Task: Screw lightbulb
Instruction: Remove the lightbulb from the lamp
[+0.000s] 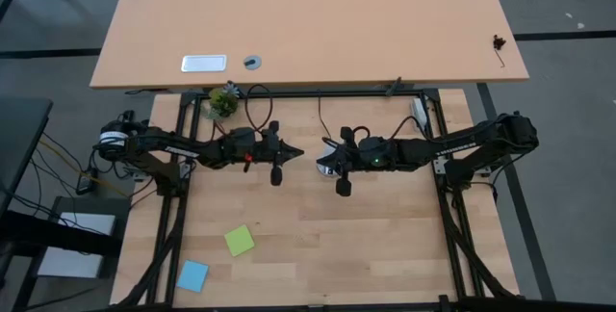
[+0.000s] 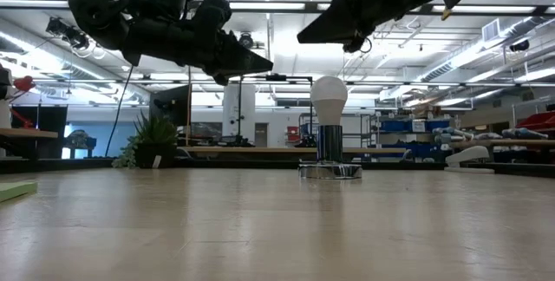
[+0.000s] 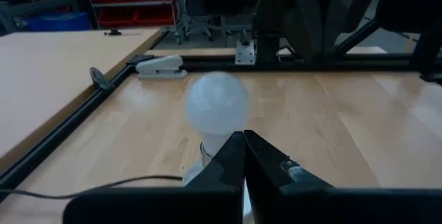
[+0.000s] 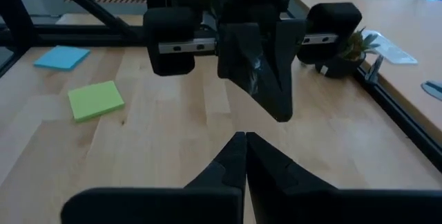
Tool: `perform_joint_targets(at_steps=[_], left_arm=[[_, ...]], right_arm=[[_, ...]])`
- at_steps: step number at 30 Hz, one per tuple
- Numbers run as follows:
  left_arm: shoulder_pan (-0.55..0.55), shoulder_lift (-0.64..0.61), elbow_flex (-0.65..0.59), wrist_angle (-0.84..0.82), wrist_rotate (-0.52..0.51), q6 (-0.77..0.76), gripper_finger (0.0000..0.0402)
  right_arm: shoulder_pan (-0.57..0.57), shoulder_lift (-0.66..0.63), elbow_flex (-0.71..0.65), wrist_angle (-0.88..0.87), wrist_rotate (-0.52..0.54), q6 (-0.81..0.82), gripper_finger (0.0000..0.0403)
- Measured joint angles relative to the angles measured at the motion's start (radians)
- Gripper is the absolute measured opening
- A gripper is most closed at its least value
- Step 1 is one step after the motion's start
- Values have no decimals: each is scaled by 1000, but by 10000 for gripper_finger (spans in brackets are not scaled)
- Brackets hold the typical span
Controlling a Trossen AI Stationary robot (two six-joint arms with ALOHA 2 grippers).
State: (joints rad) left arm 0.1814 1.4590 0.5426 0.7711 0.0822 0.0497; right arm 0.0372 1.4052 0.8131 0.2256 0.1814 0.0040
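Note:
The white frosted lightbulb stands upright, its base down in a round silver socket that rests on the table. In the left wrist view the lightbulb is just past my shut left gripper. From above, only a pale bit of the lightbulb shows under my right gripper. My left gripper and right gripper face each other tip to tip over the table's middle. The right gripper hangs above the lightbulb, the left gripper beside it. My right gripper is shut and empty.
A black cord runs from the socket. A green note and a blue note lie near the table's front left. A small potted plant and a white stapler-like thing sit at the far edge.

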Motion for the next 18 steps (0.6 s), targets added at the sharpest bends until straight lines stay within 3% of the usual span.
perform_joint_targets(at_steps=[18], left_arm=[[1, 0, 0, -91, -1, 0, 12]], right_arm=[[3, -14, 0, -180, 0, 31, 8]])
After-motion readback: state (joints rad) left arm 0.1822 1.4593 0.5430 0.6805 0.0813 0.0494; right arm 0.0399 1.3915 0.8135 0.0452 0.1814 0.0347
